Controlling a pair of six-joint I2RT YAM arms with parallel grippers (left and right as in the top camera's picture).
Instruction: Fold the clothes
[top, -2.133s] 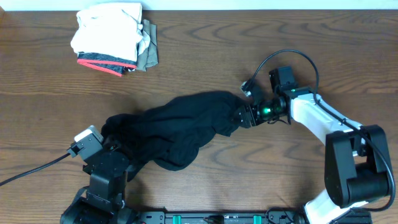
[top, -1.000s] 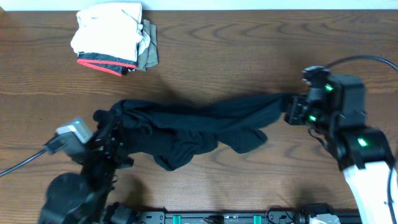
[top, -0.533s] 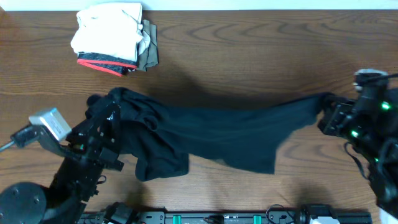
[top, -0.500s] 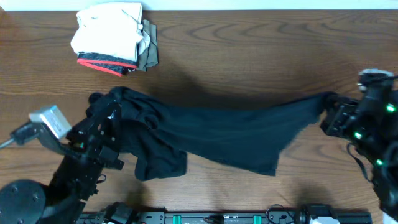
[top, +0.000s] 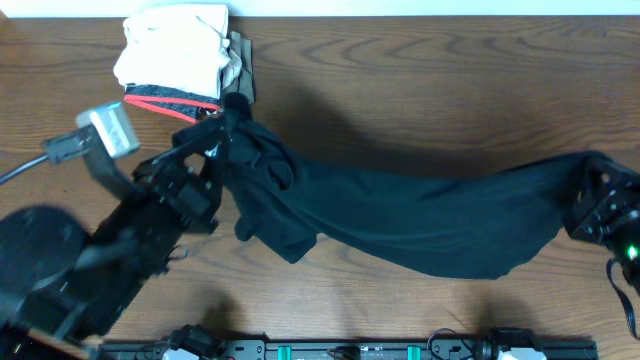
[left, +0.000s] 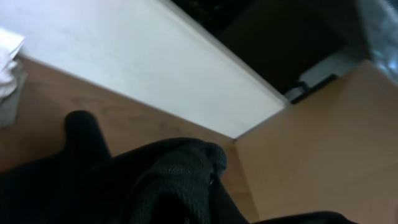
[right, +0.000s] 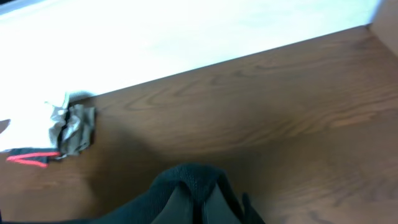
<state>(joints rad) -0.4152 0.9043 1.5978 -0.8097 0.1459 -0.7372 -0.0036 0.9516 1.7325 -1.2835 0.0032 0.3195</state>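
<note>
Black fabric spans most of the tabletop's (top: 400, 80) width: the black shirt (top: 420, 225) is pulled out into a long, loose band between the two arms. Its left end is bunched near the far left corner, and its right end reaches the right edge about midway between the far and near sides. The cloth is thickest and most crumpled at the left, where a fold hangs down toward the near edge. The middle sags in a shallow curve, and whether that low part touches the wood cannot be told. No logo shows.

The left gripper (top: 228, 118) is clenched on the bunched left end, its fingertips buried in the fabric. In the left wrist view the shirt (left: 180, 180) fills the bottom of the frame as a dark ribbed lump. The right gripper (top: 590, 200) is clamped on the opposite end at the right edge. Its own camera shows a pinched ridge of the black cloth (right: 193, 183) rising between the fingers, with bare wood (right: 280, 106) beyond.

Just behind the left gripper, in the far left corner, sits a folded pile (top: 175, 60): white on top, red-trimmed grey beneath, olive at its right side. From the right wrist it appears small and distant (right: 71, 127). The left arm (top: 130, 240) slants across the near left corner.
</note>
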